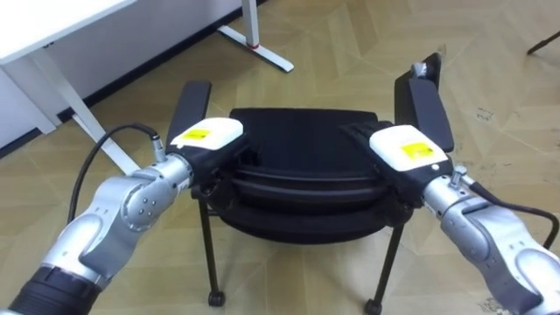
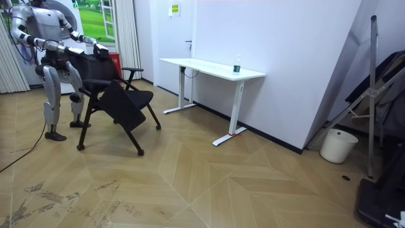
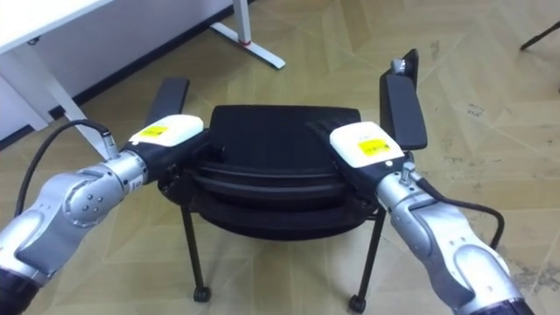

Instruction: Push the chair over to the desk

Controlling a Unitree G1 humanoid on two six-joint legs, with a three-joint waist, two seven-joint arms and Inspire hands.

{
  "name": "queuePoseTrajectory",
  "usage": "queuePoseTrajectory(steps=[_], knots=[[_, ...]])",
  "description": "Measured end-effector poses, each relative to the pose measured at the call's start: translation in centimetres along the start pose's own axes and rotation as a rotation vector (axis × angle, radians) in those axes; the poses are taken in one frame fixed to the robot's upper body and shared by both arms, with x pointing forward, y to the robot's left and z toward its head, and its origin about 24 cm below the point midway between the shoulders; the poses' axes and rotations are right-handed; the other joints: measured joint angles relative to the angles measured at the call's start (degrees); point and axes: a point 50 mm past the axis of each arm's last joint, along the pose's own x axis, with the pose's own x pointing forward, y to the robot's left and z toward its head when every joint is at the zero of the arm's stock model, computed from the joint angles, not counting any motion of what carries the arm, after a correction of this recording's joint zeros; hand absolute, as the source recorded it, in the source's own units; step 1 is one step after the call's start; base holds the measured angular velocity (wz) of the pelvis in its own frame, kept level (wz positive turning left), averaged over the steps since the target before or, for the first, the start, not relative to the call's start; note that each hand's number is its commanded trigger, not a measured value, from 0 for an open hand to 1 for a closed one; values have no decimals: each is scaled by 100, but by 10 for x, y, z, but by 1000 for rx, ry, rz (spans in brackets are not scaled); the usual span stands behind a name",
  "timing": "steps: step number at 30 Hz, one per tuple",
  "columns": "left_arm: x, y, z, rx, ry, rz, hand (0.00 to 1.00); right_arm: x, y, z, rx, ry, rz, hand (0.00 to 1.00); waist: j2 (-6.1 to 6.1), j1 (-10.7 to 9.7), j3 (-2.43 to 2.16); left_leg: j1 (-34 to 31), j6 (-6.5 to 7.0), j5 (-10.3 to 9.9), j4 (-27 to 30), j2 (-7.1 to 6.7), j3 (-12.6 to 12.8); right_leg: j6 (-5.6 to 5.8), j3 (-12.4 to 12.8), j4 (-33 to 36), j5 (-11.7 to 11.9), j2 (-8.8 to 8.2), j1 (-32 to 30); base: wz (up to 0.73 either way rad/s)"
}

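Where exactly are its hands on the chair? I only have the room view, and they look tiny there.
Observer: The left robot hand lies on the left end of the chair's backrest.
Operator: And the other one?
Observer: The right robot hand lies on the right end, about level with it.
Operator: Are the armrests near?
Observer: Yes, the left armrest and right armrest stand just outside the hands.

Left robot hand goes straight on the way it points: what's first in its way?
The chair's backrest: the left robot hand lies on its top edge, angled inward; beyond that, probably the seat.
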Motion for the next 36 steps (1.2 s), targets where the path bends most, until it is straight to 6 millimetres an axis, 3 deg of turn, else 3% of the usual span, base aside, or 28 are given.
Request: queuePoseTrajectory(steps=[7,13,36], knots=[[3,7,3,47,-13,5,100,-3,0,-6,-70,-34,-54,100,68,-77,43,-184,-3,-2,113,-4,-120,-10,-133,-85,6,15,-29,7],[3,7,3,49,-14,12,100,-4,2,-8,-72,-44,-78,100,69,-71,42,-184,-4,-2,90,-3,-125,-12,-143,-75,7,14,-50,1],[3,6,3,52,-10,15,100,-6,11,-8,-91,-59,-117,100,-15,-3,-19,-131,-17,8,50,-1,-120,-12,-150,-80,7,10,-74,0]])
